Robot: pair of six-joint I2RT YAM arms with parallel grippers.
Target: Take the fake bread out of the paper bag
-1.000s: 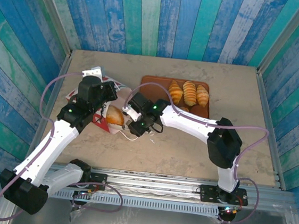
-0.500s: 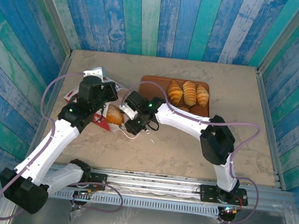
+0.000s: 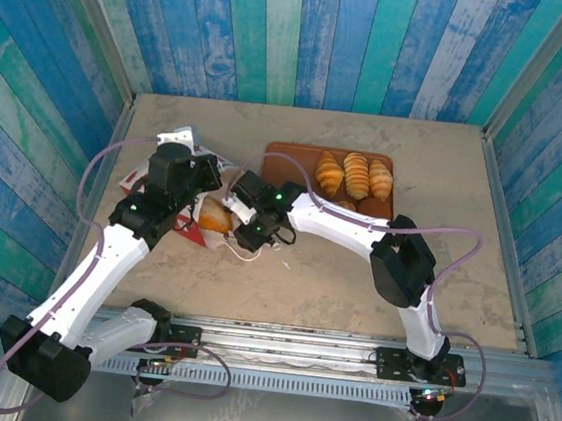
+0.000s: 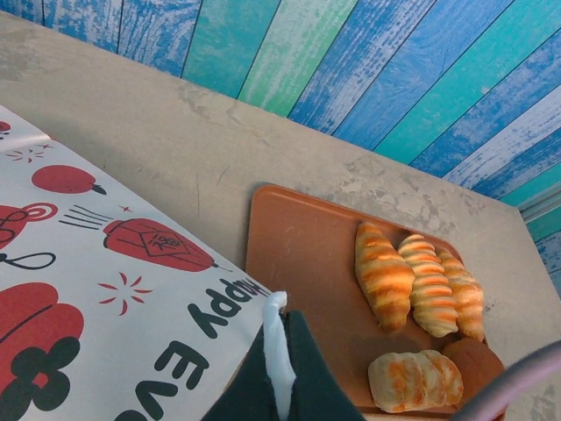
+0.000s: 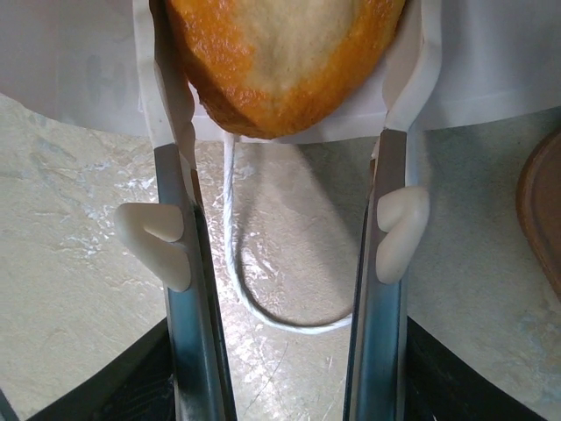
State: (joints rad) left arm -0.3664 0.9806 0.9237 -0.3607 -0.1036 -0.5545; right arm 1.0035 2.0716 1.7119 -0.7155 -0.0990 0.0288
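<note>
Right claw [image 5: 280, 96] pinches an orange-brown roll [image 5: 280, 44] by its flanks at the mouth of the paper bag [image 4: 105, 289]. Left claw [image 4: 279, 351], pressed together, grips the paper bag's white edge.

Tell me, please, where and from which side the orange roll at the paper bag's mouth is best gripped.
Grip the orange roll across its rounded flanks, coming in from above at the open mouth of the paper bag, where it bulges out. Its width fits between the fingers of the right claw, which stand one at each flank. Stay above the loop handle lying on the table beneath.
</note>
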